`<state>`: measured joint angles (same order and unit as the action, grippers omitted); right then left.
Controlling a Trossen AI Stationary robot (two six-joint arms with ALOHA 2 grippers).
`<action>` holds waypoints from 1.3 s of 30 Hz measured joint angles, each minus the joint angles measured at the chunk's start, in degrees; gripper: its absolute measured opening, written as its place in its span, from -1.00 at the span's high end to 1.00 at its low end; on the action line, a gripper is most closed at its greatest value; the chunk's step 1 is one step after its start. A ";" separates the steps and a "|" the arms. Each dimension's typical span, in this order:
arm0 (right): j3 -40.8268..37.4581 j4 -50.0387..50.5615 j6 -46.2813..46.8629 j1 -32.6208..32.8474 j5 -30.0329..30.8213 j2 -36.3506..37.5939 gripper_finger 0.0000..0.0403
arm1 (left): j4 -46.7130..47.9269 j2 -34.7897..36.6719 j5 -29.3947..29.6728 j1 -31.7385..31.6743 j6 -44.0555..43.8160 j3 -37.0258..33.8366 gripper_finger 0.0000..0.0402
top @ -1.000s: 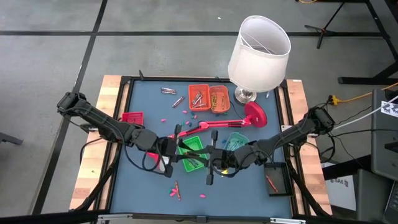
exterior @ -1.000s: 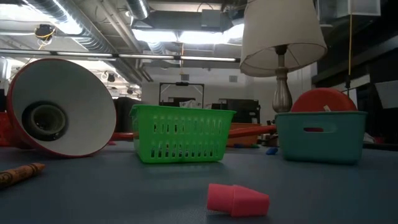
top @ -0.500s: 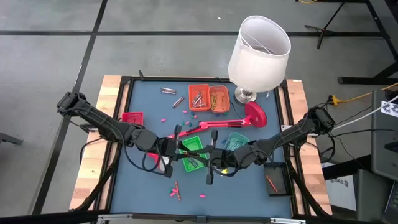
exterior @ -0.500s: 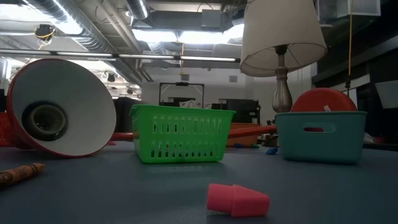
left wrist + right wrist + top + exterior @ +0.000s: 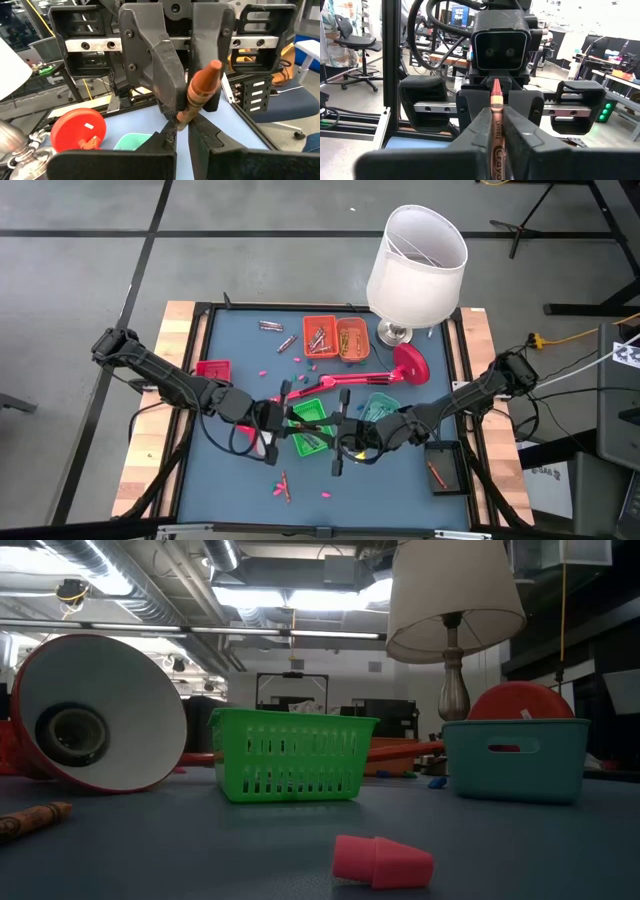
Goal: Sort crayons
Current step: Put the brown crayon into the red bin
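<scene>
One brown crayon [image 5: 202, 90] mid-handover above the table's middle: pinched near its pointed tip by the left gripper [image 5: 182, 131], clasped narrowly along its paper wrap by the right gripper [image 5: 495, 116]. Partly sorted, by the look of it: batteries and small brass-coloured items already lying in the orange trays [image 5: 320, 318], one crayon in the black tray [image 5: 452, 455]. Left to do: a stray crayon on the blue mat, nearer the front. Slotted green basket [image 5: 310, 408] and smooth-walled teal bin [image 5: 385, 400] just beside the grippers.

Dark jointed arms [image 5: 170, 380] — black looped cables, silver rails.
</scene>
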<state>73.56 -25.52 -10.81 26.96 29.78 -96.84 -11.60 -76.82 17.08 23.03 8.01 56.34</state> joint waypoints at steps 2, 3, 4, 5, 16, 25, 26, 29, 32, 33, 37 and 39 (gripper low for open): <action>0.00 -0.04 -0.16 0.00 0.16 -0.02 0.68 | -0.10 0.00 0.73 0.00 -0.04 0.00 0.96; 0.00 0.05 -0.12 0.00 0.71 0.07 0.61 | -0.20 0.00 0.98 -0.02 -0.07 0.00 0.96; 0.00 0.09 -0.11 0.02 1.44 0.11 0.54 | -0.24 0.00 1.09 -0.04 -0.09 0.00 0.96; 0.00 0.07 -0.11 0.02 2.39 0.15 0.47 | -0.24 0.00 1.13 -0.04 -0.10 0.00 0.96; 0.00 20.01 2.37 0.20 8.59 8.57 0.15 | 6.78 5.37 4.89 -0.87 -8.15 0.00 0.96; 0.02 42.95 17.80 0.02 6.40 13.07 0.15 | 32.71 14.82 5.00 -4.28 -27.08 0.02 0.96; 0.02 45.08 18.40 0.02 5.62 13.07 0.15 | 36.16 15.70 5.05 -4.75 -29.81 0.02 0.96; 0.02 50.17 19.95 0.02 2.65 12.84 0.15 | 47.68 18.52 4.61 -6.25 -38.22 0.02 0.96; 0.02 53.55 20.07 0.02 1.38 12.53 0.15 | 59.52 20.99 2.98 -7.74 -47.34 0.02 0.96; 0.02 54.16 20.07 0.02 0.92 12.39 0.15 | 63.87 21.75 2.24 -8.21 -50.48 0.02 0.96; 0.02 56.15 20.02 0.02 0.38 12.24 0.15 | 80.70 23.20 0.23 -9.29 -64.22 0.02 0.96; 0.02 57.08 19.99 0.02 0.19 12.24 0.15 | 88.19 23.26 0.13 -9.64 -71.07 0.02 0.96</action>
<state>73.58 31.56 9.17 26.98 29.97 -84.60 76.59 -53.56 17.21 13.39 -63.06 56.36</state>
